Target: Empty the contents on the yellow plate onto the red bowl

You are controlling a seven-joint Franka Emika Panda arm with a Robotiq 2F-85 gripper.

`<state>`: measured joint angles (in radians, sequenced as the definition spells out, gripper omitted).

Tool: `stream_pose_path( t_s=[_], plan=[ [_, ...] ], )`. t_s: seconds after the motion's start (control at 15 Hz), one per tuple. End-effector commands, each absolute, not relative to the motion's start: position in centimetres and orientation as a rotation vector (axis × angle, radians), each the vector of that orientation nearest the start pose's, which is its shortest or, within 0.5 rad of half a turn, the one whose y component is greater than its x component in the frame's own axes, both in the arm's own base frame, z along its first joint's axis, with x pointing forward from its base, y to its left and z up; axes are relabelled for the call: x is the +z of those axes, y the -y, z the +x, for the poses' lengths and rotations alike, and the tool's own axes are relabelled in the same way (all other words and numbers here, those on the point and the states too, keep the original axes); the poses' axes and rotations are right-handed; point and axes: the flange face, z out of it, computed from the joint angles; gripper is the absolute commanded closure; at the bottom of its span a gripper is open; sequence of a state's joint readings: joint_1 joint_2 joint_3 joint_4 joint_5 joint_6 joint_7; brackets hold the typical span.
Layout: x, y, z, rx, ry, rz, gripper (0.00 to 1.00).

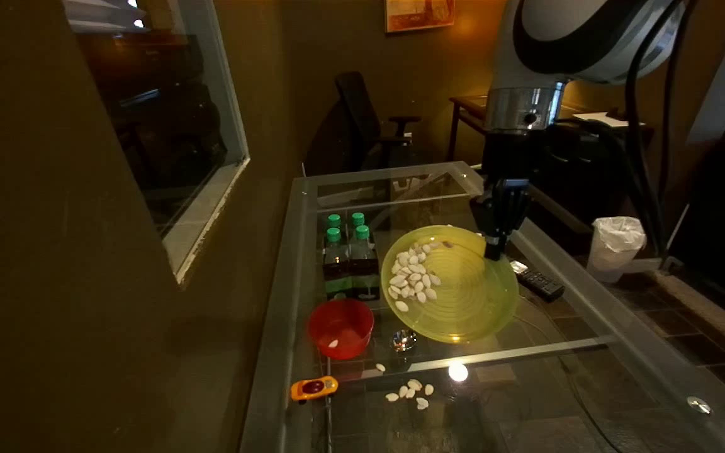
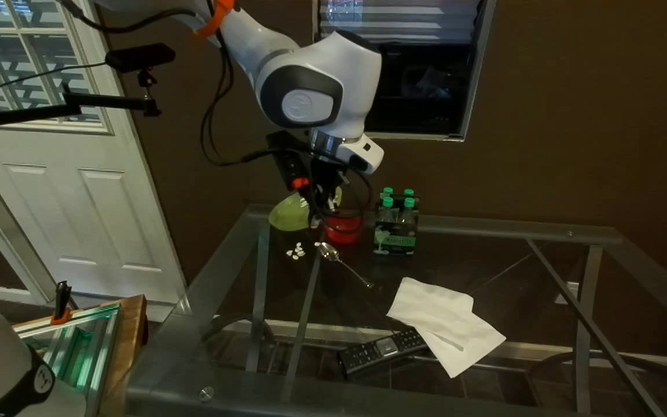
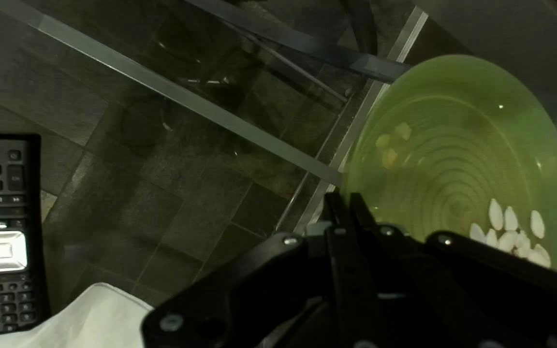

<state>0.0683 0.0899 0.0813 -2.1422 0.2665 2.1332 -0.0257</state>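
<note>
The yellow plate (image 1: 463, 296) is held tilted above the glass table (image 1: 277, 352). The contents (image 1: 410, 277), a cluster of pale pieces, lie on the plate, gathered toward the rim on the side of the red bowl (image 1: 353, 324). The gripper (image 3: 344, 199) pinches the plate rim between its two fingers, across from the cluster. The bowl stands upright on the table, near the plate; a single piece (image 1: 333, 343) shows inside it. Loose pieces (image 1: 410, 393) lie on the glass near the bowl. A shiny spoon-like utensil (image 2: 329, 251) lies beside the bowl. A carrier (image 2: 396, 240) of green-capped bottles (image 2: 407, 215) stands just beside the bowl. An orange toy car (image 1: 314, 388) rests nearby. Farther out, a black remote control (image 2: 383, 351) lies with one end at a white paper sheet (image 2: 452, 321).
</note>
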Motion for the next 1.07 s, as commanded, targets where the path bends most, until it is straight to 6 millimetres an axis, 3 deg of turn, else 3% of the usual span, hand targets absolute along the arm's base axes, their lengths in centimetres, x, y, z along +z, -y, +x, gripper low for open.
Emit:
stream_pose_path(
  t_s=[0.0,0.4,1.0],
  plan=[
    [35.7,-11.5,56.0,0.137,-0.008,-2.936,0.99],
    [35.5,-12.0,59.0,0.056,-0.083,-2.986,0.99],
    [35.4,-13.6,60.7,-0.059,-0.137,-3.079,0.99]
  ],
)
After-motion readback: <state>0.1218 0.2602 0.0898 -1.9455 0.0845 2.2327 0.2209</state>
